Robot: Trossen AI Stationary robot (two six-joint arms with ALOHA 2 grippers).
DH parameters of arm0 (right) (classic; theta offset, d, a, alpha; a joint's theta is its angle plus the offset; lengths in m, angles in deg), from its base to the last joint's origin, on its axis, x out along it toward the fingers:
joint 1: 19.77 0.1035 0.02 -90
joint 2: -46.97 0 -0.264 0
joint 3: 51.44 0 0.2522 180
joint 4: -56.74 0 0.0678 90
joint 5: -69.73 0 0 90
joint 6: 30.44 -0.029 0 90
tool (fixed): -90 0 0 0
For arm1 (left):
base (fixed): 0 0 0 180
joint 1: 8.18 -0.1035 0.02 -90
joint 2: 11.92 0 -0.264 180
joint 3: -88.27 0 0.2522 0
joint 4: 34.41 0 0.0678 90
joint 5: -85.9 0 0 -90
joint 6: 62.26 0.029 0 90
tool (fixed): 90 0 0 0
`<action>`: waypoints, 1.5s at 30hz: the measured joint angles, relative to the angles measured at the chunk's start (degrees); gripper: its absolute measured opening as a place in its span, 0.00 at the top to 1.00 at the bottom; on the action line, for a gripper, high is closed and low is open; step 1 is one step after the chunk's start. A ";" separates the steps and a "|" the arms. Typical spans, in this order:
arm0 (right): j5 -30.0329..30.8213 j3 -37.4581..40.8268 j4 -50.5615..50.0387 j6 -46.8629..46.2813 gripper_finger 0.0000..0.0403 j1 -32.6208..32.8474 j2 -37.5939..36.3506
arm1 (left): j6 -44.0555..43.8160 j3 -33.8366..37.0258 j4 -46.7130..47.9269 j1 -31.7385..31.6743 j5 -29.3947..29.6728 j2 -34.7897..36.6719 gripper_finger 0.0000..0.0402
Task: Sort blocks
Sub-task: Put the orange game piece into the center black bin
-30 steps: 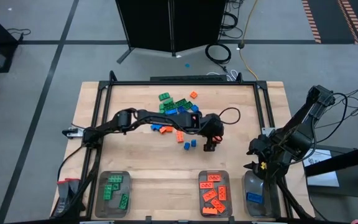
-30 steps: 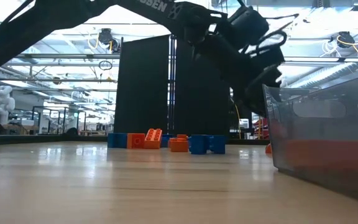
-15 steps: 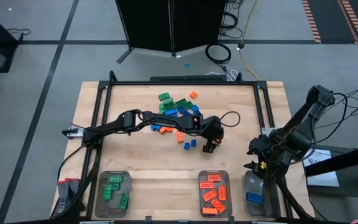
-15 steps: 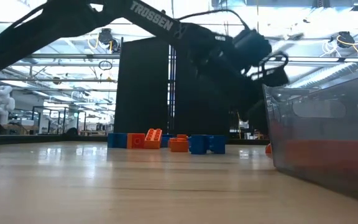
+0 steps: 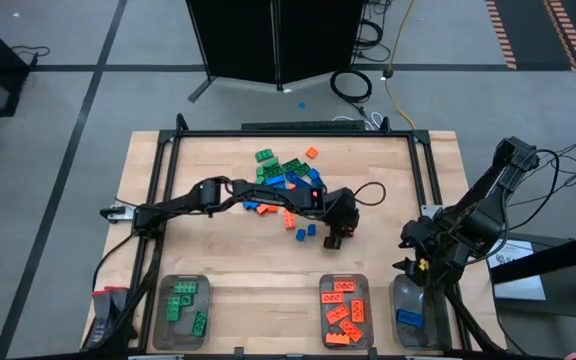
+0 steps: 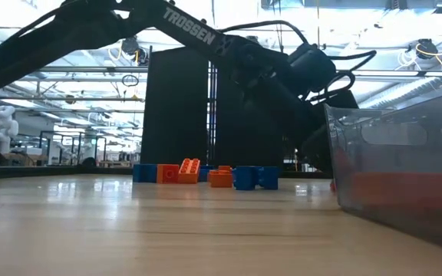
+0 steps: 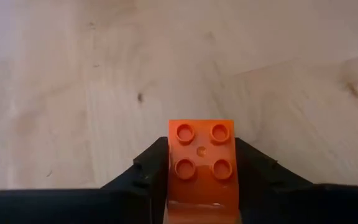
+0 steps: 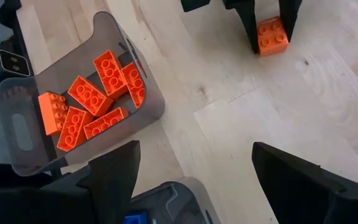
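Observation:
A loose pile of green, blue and orange blocks (image 5: 286,180) lies on the wooden table (image 5: 218,260) at the middle far side. Two blue blocks (image 5: 304,232) lie apart from it. To their right my left gripper (image 5: 339,239) reaches down to the table and is shut on a small orange four-stud block (image 7: 202,158), which also shows in the right wrist view (image 8: 271,34). My right gripper (image 8: 191,186) hangs open, holding nothing, above the table's near right corner. My left gripper pinches the orange block between its two fingers (image 7: 146,169), one on each of two opposite side faces (image 7: 170,169). The fingers slant down from the table's left side. The block is upright, studs up, and appears to rest on the table.
Three clear trays stand along the near edge. One holds green blocks (image 5: 180,310), one holds orange blocks (image 5: 344,310), and one at the right holds a blue block (image 5: 413,318). In the low view the orange tray's wall (image 6: 397,153) hides the left gripper's fingertips.
My left gripper has sunk toward the table over the orange block, and the arm now stands lower in the low view. The blocks have not moved.

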 joint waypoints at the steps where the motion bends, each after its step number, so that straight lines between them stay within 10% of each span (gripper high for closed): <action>1: 0.01 0.00 -0.04 -0.13 0.25 0.00 -0.02 | -0.24 0.00 0.01 0.01 0.17 0.02 0.69; 21: 4.77 0.00 -1.37 1.15 0.25 -0.02 -0.02 | -11.76 0.02 6.02 10.61 5.53 23.18 0.69; 28: 4.70 0.00 -1.34 1.57 0.25 0.00 -0.02 | -14.35 0.17 5.48 18.30 11.43 21.72 0.69; 45: 4.39 0.00 0.03 1.75 0.25 0.00 -0.02 | -28.47 0.20 -1.13 21.52 1.54 13.10 0.69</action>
